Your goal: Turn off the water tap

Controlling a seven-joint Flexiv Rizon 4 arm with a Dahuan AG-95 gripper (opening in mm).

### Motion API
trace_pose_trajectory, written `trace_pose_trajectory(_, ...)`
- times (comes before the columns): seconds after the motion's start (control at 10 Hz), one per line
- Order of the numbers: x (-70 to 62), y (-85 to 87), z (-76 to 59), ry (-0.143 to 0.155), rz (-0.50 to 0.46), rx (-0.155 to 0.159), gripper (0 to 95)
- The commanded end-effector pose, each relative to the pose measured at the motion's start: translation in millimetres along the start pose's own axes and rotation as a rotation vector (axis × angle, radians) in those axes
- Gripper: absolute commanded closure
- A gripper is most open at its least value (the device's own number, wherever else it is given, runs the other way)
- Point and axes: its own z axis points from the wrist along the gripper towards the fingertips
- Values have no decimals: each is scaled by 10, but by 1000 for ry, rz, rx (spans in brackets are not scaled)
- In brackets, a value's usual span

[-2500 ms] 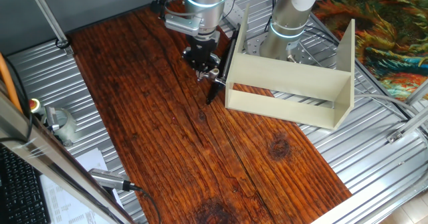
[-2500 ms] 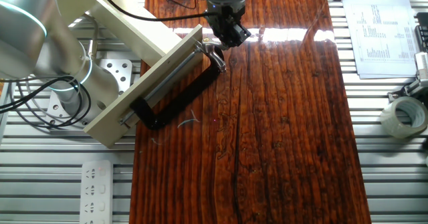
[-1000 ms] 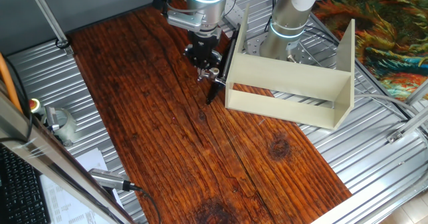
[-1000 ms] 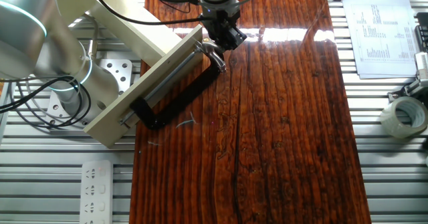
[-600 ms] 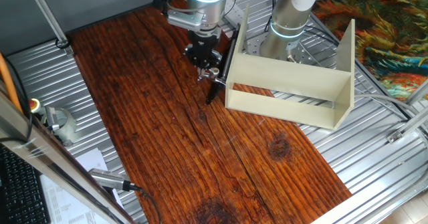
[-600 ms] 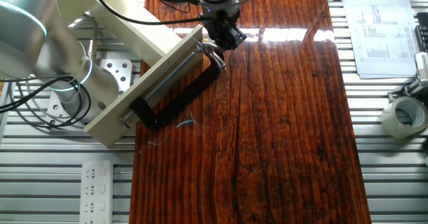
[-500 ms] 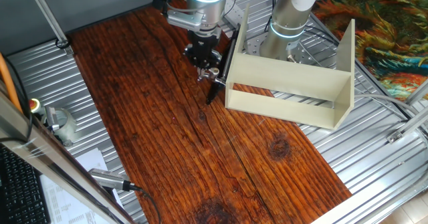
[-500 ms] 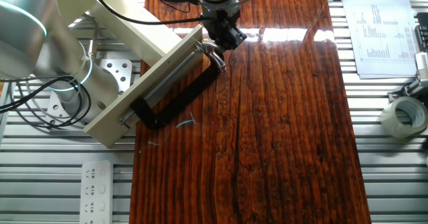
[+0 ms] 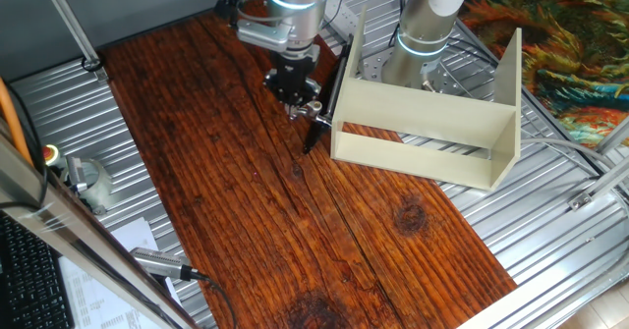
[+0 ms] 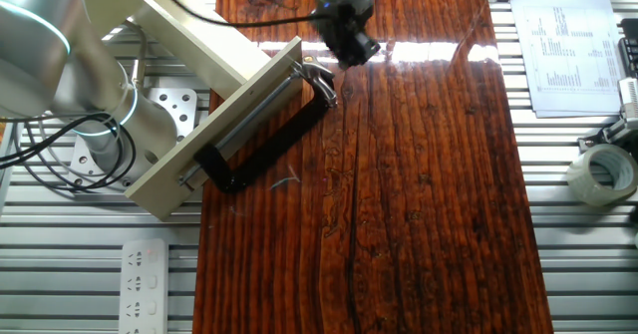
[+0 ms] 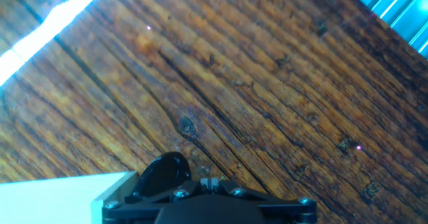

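The water tap (image 10: 317, 77) is a small silvery faucet at the end of a black C-clamp (image 10: 267, 147), against the edge of a cream board (image 10: 214, 115). In one fixed view the tap (image 9: 312, 107) shows just below my dark gripper (image 9: 298, 90). In the other fixed view my gripper (image 10: 355, 47) hangs up and to the right of the tap, apart from it. Its fingers look shut and hold nothing. The hand view shows the fingertips (image 11: 214, 181) together over bare wood; the tap itself does not show there.
A cream open box (image 9: 432, 123) stands on the right side of the wooden table (image 9: 226, 201), in front of the arm's base. A tape roll (image 10: 601, 174), printed sheets (image 10: 568, 45) and a power strip (image 10: 145, 284) lie on the metal frame.
My gripper has drawn back from the tap, moving to the right and further up in the other fixed view. The tap and clamp have not shifted.
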Motion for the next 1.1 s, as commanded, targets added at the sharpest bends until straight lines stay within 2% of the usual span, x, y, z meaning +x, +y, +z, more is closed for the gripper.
trace_pose_trajectory(0.1,-96,80,-111,23,24,-15,950)
trace_pose_trajectory(0.3,-140,187,-264,46,49,-34,950)
trace_pose_trajectory(0.6,-95,179,-464,99,66,-68,950)
trace_pose_trajectory(0.9,-133,112,-480,102,63,-69,950)
trace_pose_trajectory(1.0,-179,141,-490,97,139,-76,950)
trace_pose_trajectory(1.1,-192,151,-490,105,241,-66,950)
